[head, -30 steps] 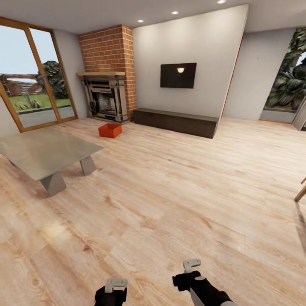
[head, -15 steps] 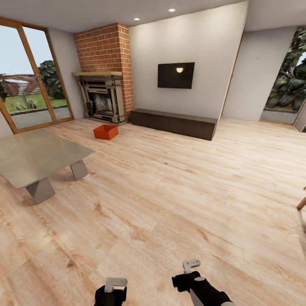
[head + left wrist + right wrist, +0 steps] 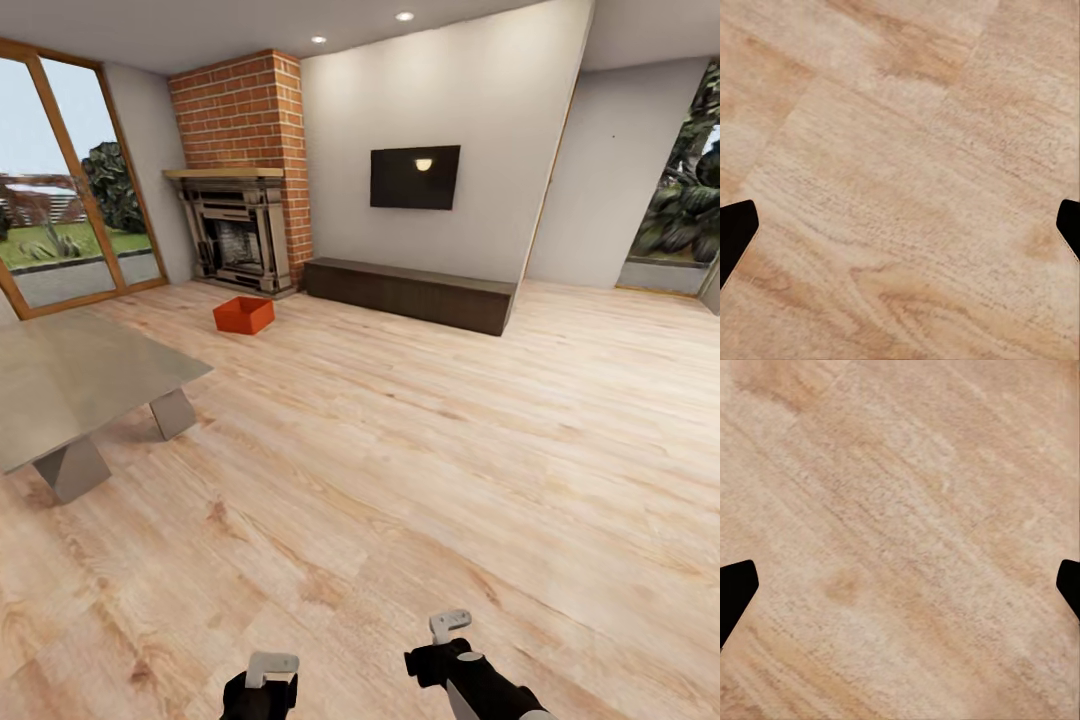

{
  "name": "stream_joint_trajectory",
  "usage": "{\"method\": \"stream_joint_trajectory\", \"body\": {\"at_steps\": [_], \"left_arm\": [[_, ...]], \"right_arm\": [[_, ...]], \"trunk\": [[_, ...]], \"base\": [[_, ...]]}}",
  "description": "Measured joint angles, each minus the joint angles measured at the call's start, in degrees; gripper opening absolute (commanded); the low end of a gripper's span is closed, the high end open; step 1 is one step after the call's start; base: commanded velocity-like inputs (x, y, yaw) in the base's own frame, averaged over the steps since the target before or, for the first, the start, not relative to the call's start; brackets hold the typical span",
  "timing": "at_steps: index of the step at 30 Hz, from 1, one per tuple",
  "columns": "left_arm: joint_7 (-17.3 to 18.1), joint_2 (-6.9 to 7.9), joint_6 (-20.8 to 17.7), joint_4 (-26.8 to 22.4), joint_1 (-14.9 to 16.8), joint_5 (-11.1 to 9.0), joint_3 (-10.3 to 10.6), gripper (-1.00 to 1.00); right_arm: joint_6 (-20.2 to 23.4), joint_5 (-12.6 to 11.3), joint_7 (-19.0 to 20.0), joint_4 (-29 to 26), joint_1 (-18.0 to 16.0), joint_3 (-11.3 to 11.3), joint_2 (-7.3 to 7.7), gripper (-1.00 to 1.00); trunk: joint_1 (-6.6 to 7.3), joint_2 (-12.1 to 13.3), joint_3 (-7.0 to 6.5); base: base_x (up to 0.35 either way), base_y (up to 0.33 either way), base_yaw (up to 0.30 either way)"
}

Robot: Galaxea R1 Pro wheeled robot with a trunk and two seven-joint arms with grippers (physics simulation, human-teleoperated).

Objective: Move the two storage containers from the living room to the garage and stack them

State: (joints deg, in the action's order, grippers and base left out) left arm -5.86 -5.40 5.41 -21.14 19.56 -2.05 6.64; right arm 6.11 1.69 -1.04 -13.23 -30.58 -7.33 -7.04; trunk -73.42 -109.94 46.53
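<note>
One red-orange storage container (image 3: pixel 243 314) sits on the light wood floor in front of the brick fireplace, far ahead and to the left in the head view. My left gripper (image 3: pixel 270 672) and right gripper (image 3: pixel 450 630) hang low at the bottom of that view, far from the container. In the left wrist view the left gripper (image 3: pixel 900 225) is open over bare wood planks, its dark fingertips (image 3: pixel 735 232) wide apart. The right gripper (image 3: pixel 900 585) is open over planks too, holding nothing. The garage is out of view.
A low grey table (image 3: pixel 70 380) stands at the left. A brick fireplace (image 3: pixel 240 200), a dark low bench (image 3: pixel 410 292) and a wall TV (image 3: pixel 415 177) line the far wall. Glass doors (image 3: pixel 60 200) are at the left, an opening (image 3: pixel 680 200) at the right.
The whole view has shifted as the camera moved: the table and container have slid left in the picture. Both grippers keep the same pose, open.
</note>
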Motion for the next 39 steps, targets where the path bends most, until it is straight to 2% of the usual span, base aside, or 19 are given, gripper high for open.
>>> {"method": "stream_joint_trajectory", "body": {"at_steps": [39], "left_arm": [[-0.03,0.00,0.63,0.00,0.00,0.07,0.17,1.00]], "right_arm": [[0.00,0.22,0.00,-0.04,0.09,-0.09,0.03,1.00]], "trunk": [[0.00,0.00,0.00]], "base": [[0.344,0.000,0.000]]}}
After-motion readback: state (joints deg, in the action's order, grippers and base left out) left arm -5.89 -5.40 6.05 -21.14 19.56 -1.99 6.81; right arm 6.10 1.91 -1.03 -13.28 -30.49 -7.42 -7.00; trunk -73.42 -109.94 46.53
